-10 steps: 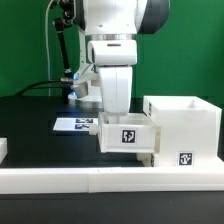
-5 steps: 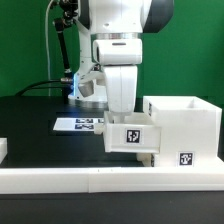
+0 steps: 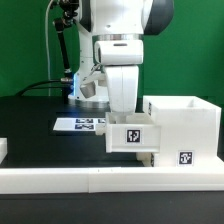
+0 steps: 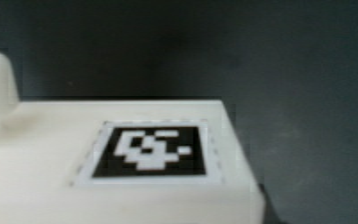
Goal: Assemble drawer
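Note:
A small white open-topped tray (image 3: pixel 133 138) with a black-and-white tag on its front hangs off the table under my gripper (image 3: pixel 126 116). The fingertips reach down into the tray and are hidden by its wall. The tray moves with the arm, so the gripper is shut on it. The tray's right end sits at the left side of the large white hollow casing (image 3: pixel 186 125), which stands on the table and carries its own tag low on the front. In the wrist view a white tagged face (image 4: pixel 149 150) fills the lower left of the picture, and no fingers show.
The marker board (image 3: pixel 80 124) lies on the black table behind the tray. A long low white border rail (image 3: pixel 100 178) runs along the front. A white part (image 3: pixel 3 150) shows at the exterior view's left edge. Cables and a stand are at the back.
The arm has carried the tray toward the exterior view's right, up to the casing's side. Most of the shift came in the first half second; little has moved since.

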`<state>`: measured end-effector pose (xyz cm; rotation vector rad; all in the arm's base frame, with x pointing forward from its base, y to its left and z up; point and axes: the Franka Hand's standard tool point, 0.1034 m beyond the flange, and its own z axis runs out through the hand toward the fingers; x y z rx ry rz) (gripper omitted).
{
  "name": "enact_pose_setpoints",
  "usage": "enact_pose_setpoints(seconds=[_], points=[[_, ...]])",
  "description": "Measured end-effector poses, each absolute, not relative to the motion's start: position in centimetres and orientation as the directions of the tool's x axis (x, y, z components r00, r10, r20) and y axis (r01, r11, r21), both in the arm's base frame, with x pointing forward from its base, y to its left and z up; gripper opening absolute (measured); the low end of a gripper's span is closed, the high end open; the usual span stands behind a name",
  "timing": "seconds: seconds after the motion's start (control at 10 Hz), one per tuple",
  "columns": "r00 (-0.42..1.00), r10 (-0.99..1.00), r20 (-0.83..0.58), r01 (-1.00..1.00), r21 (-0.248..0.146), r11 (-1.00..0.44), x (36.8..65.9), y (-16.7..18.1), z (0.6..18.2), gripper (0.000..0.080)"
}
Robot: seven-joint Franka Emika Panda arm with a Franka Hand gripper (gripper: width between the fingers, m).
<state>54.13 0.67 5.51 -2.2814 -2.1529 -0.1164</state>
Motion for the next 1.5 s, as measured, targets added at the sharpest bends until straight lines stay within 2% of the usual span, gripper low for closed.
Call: enact_pose_setpoints(seconds=[0.5,0.7,1.5], points=[[0.065,0.996,0.056,0.997,0.049,-0.068,54.23,0.56,5.46,0.0041],[0.067,0.997,0.049,0.998,0.016,-0.068,54.09,0.39,5.48,0.0041],[0.049,0.998,0.050,0.998,0.024,-0.050,54.29,0.32,5.51,0.0041]])
